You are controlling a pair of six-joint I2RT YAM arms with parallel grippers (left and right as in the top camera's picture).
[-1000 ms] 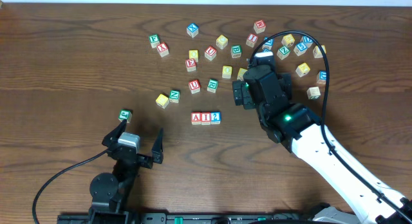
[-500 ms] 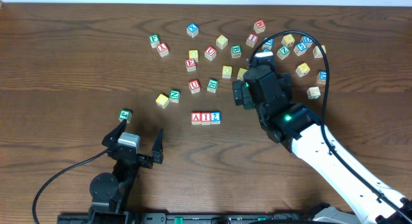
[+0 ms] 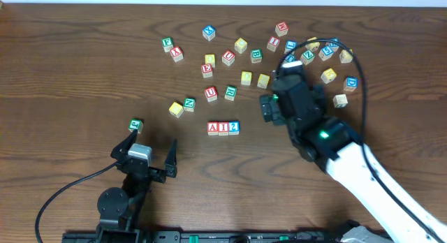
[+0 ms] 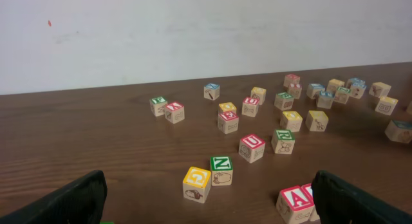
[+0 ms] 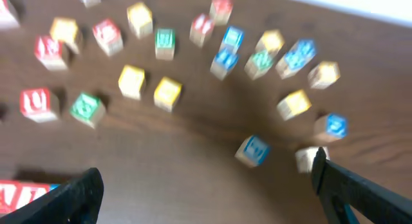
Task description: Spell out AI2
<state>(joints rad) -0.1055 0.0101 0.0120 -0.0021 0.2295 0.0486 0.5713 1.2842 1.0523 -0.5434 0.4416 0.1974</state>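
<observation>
Overhead, AI2 row (image 3: 223, 128) mid-table, loose cubes (image 3: 241, 45) scattered beyond, green cube (image 3: 136, 124) by spread left jaws in this view, right jaws spread.

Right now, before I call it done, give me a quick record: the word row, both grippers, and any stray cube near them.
word row: red A cube, red I cube, blue 2 cube, side by side, no visible gaps, reading AI2
left gripper: open, empty, apart from the row
right gripper: open, empty, to the right of the row
nearest stray: green cube, by one left fingertip as seen from overhead; contact unclear
</observation>
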